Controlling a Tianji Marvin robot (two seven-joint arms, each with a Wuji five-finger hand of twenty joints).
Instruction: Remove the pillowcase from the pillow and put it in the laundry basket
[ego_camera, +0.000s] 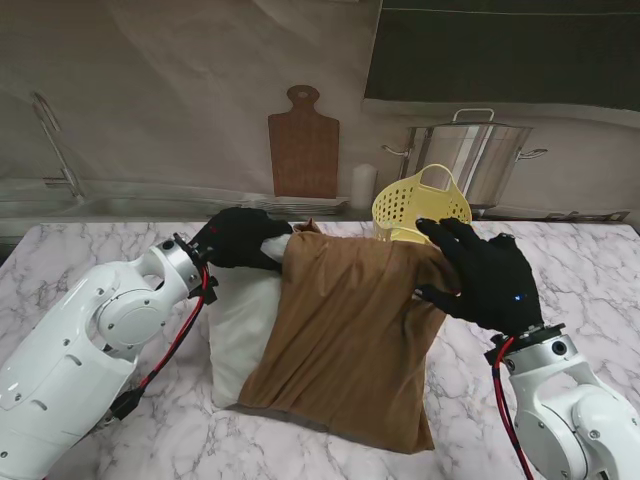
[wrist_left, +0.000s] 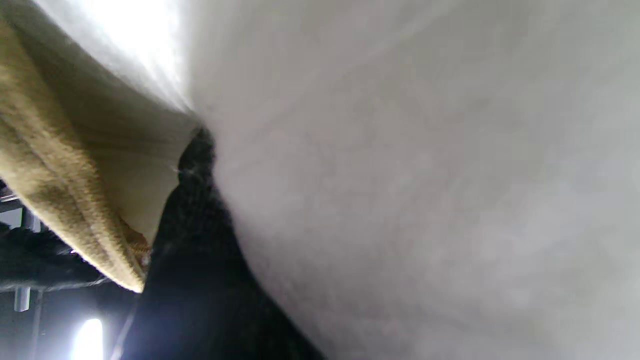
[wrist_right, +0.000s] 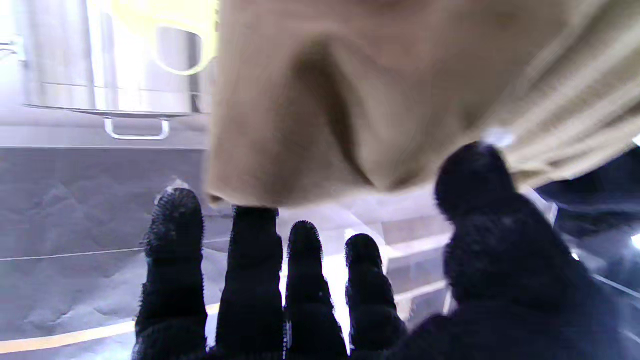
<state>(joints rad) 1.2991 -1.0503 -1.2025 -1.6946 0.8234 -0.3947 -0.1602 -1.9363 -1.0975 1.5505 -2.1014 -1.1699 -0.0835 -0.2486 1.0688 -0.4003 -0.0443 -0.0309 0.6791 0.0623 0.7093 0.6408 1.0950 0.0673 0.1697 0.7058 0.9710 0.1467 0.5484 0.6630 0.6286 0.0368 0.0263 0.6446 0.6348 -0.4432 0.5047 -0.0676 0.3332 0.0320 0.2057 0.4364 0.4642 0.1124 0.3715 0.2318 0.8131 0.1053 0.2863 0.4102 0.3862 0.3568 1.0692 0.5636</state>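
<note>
Pillow (ego_camera: 240, 330) lies mid-table, its left edge bare; brown pillowcase (ego_camera: 350, 340) covers the rest. Left hand (ego_camera: 238, 238) clamps the pillow's far corner. Right hand (ego_camera: 487, 275), fingers spread, rests on the pillowcase's far right corner. Laundry basket (ego_camera: 420, 205) stands just behind.

Brown pillowcase (ego_camera: 350, 340), white pillow (ego_camera: 240, 330), yellow laundry basket (ego_camera: 415, 205), grey-veined marble table (ego_camera: 600, 270).

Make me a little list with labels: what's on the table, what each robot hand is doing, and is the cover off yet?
pillow: white, partly sticking out on the left
pillowcase: brown, still covering most of the pillow
laundry basket: yellow, behind the pillow
left hand: gripping the pillow's far corner
right hand: fingers spread, resting at the pillowcase's right corner, not gripping it
cover off: not yet
</note>
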